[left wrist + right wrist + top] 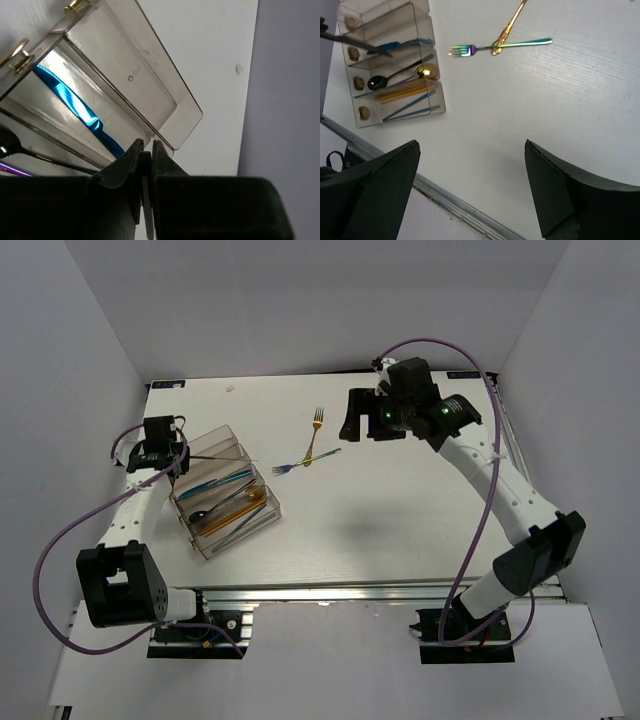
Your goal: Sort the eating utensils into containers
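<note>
The clear divided tray stands at the left, holding a blue knife, a black spoon, a gold spoon, gold sticks and blue sticks. My left gripper is shut on the handle of a slim black knife, held level above the tray's far compartments; it also shows in the right wrist view. An iridescent fork and a gold fork lie touching on the table. My right gripper is open and empty, above the table right of the forks.
The tray's end compartment under my left gripper holds nothing. White walls close in the table on three sides. The metal rail marks the table's near edge, seen between my right gripper's fingers.
</note>
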`<state>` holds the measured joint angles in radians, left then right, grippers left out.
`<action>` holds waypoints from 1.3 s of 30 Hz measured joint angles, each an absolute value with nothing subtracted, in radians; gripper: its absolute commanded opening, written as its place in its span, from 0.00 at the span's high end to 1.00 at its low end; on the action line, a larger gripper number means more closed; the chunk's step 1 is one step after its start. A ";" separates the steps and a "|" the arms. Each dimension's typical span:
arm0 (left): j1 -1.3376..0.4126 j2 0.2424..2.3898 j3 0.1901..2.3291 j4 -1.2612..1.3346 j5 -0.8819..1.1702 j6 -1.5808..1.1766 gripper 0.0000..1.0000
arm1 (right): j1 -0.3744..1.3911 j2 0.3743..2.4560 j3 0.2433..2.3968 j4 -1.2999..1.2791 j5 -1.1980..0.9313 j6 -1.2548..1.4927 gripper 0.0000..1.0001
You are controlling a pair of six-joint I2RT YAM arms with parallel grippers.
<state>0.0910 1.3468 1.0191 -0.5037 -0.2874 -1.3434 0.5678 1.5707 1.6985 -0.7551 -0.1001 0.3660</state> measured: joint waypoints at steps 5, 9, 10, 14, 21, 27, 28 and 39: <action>0.084 1.343 1.041 -0.612 -0.417 -1.538 1.00 | 0.579 1.505 1.588 -0.760 -0.125 0.366 0.11; 0.084 1.349 1.054 -0.654 -0.487 -1.642 1.00 | 0.579 1.505 1.535 -0.764 -0.155 0.365 0.11; 0.084 1.353 1.054 -0.660 -0.496 -1.661 1.00 | 0.579 1.505 1.530 -0.764 -0.162 0.365 0.11; 0.084 1.368 1.032 -0.652 -0.516 -1.730 0.96 | 0.579 1.504 1.526 -0.764 -0.189 0.362 0.11; 0.084 1.411 0.986 -0.646 -0.513 -1.802 0.92 | 0.579 1.492 1.514 -0.759 -0.245 0.364 0.11; 0.083 1.414 0.962 -0.640 -0.515 -1.837 0.60 | 0.579 1.485 1.490 -0.760 -0.283 0.367 0.11; 0.083 1.412 0.954 -0.636 -0.515 -1.843 0.59 | 0.579 1.485 1.488 -0.760 -0.288 0.367 0.11; 0.083 1.350 0.879 -0.593 -0.512 -1.850 0.19 | 0.579 1.485 1.488 -0.757 -0.302 0.370 0.11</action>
<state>0.0830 1.3502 0.8787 -0.5930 -0.5117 -1.8503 0.5789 1.4853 1.4883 -0.7567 -0.3023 0.3698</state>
